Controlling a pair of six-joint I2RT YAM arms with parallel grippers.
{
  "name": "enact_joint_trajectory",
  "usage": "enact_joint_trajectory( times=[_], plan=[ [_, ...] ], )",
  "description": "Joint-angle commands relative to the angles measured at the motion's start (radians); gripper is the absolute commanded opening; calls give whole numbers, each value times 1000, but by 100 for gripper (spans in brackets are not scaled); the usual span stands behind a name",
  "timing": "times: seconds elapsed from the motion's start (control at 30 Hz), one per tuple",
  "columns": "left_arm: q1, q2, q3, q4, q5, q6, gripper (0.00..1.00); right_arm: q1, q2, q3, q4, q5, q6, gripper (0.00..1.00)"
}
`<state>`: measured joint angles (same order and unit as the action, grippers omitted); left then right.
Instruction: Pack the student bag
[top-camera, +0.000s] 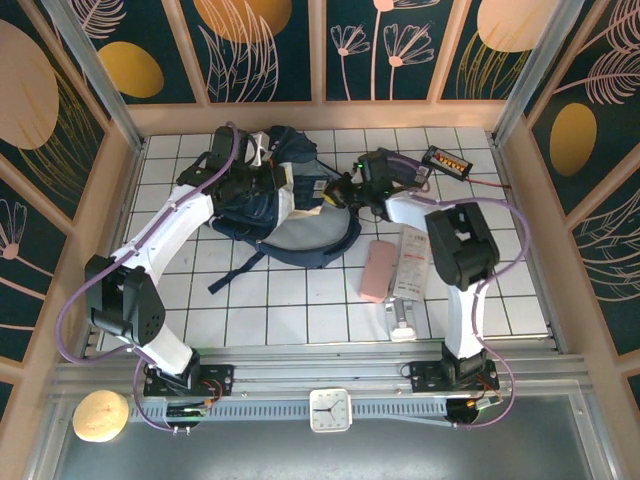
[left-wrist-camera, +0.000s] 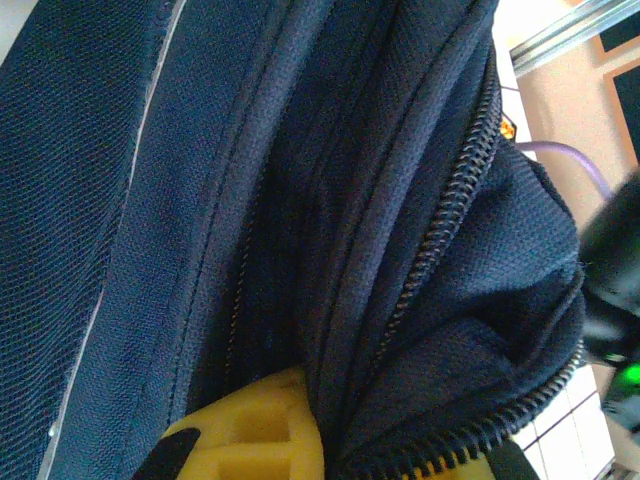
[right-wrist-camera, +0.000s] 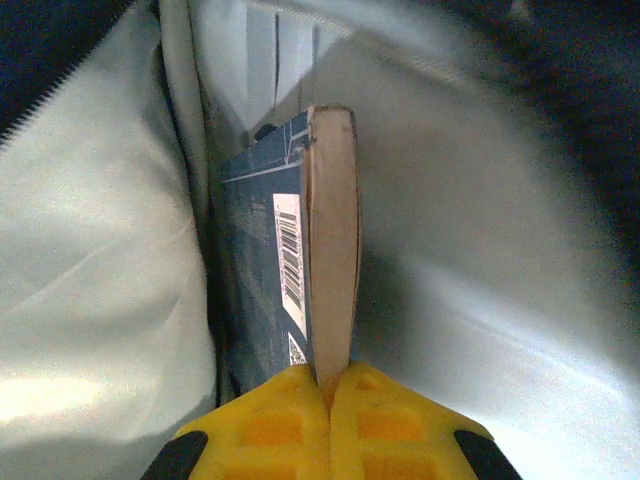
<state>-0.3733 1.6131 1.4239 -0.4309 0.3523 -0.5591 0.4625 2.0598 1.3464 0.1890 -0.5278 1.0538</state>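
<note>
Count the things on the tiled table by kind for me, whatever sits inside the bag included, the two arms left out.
student bag: 1
book, inside the bag: 1
pink case: 1
white printed sheet: 1
small whitish object: 1
black gadget: 1
dark flat object, behind the right arm: 1
Total: 7

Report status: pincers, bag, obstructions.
Left pincer shut on student bag zipper edge. Right pincer shut on nothing, tips at book, inside grey-lined compartment. Pink case, papers beside bag, clear of its mouth.
</note>
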Motion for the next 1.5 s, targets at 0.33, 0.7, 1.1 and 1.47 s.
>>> enact_joint_trajectory(
  times=[0.33,0.7,1.1,1.47],
  plan=[
    [-10,-22,-45,100,20,-3,0,-134,-390,10,-649,2,-338,61],
    [-10,7,-48,94,22,11,0,-398,-335,12,-824,35,-557,60],
    [-11,-4,-100,94,44,11,0,-560,107,324,-764,208,-580,56],
    [-11,9,-111,77,66,22,0,-546,297,536,-753,187,-549,54]
  ],
)
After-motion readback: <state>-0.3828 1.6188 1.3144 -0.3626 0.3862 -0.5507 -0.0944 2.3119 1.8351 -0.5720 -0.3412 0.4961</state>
